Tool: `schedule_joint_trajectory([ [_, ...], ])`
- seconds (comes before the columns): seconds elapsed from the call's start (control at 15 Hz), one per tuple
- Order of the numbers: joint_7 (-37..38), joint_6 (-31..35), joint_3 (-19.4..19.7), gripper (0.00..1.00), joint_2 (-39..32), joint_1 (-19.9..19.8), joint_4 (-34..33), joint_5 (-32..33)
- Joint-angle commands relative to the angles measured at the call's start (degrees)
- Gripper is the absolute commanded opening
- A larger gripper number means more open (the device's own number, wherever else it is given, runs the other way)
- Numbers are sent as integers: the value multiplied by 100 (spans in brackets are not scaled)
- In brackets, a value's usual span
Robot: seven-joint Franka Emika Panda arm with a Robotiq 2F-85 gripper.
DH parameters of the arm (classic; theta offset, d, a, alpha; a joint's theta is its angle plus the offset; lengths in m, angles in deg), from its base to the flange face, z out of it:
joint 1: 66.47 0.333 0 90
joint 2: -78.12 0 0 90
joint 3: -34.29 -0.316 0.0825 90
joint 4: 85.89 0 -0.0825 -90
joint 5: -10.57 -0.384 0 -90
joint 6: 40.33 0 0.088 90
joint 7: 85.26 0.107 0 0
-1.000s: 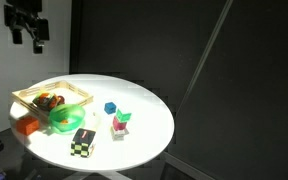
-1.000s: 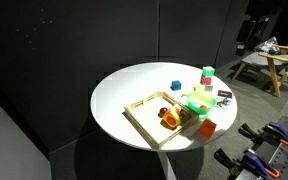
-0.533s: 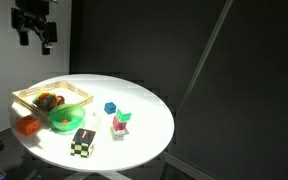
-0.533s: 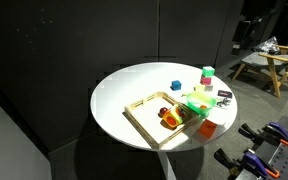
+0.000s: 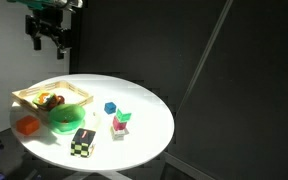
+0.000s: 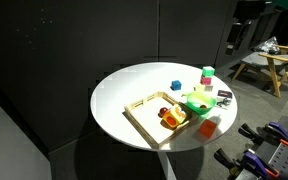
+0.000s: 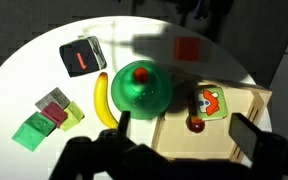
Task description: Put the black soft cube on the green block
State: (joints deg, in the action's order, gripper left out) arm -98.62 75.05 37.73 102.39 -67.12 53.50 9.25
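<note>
beside the green bowl (image 7: 139, 88), the wooden tray (image 7: 199, 145) holds colourful toys (image 7: 210, 103).

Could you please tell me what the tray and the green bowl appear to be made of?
The tray looks like pale unfinished wood: light tan and matte, with thin raised walls. The green bowl seems to be smooth plastic, judging by its uniform colour and slight sheen.

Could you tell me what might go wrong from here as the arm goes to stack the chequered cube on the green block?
1. The chequered cube sits near the front edge of the table. A clumsy approach by the open gripper could push it off.
2. The green block is smaller than the cube and sits on top of a pink block, so the cube may tip or slide off.
</note>
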Motion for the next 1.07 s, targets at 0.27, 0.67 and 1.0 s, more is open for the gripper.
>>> schedule_joint_trajectory([
  [0.27,-141,384,246,100,-776,-73,-478,0],
  [0.67,-152,588,370,100,-1491,-215,-920,-64],
  [1.0,-444,615,429,100,-2010,-347,-1251,-6],
])
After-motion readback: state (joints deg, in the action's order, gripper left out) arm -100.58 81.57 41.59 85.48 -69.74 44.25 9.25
